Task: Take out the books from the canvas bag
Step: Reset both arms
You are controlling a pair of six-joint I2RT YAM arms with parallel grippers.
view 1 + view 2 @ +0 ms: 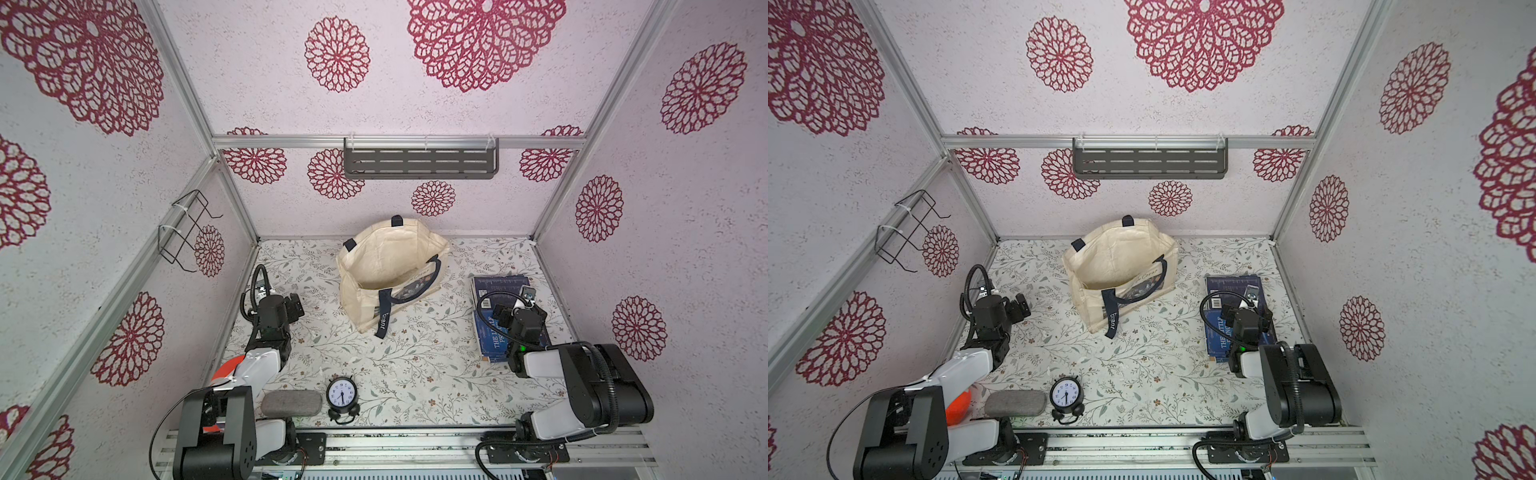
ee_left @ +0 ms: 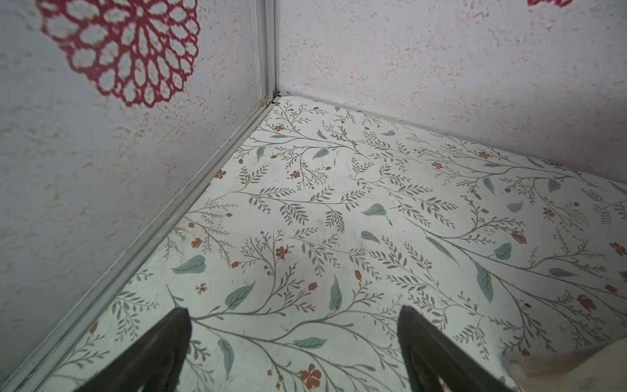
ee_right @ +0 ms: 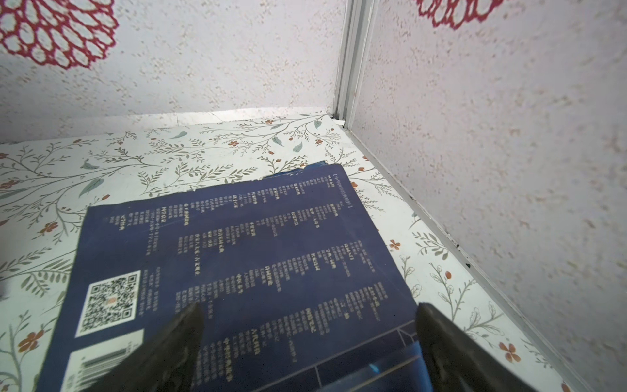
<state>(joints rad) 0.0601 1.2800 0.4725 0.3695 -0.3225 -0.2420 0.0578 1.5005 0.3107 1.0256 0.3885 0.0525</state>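
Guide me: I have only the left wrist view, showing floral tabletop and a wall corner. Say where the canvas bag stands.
Observer: The canvas bag stands mid-way across the table, toward the rear, mouth open upward. It is to the right of the left pincer and apart from it.
Operator: Report the books.
Observer: Two navy books lie flat and overlapping on the table's right side, outside the bag.
Operator: Give the right pincer's state.
Observer: The right pincer hangs open above those books, holding nothing.
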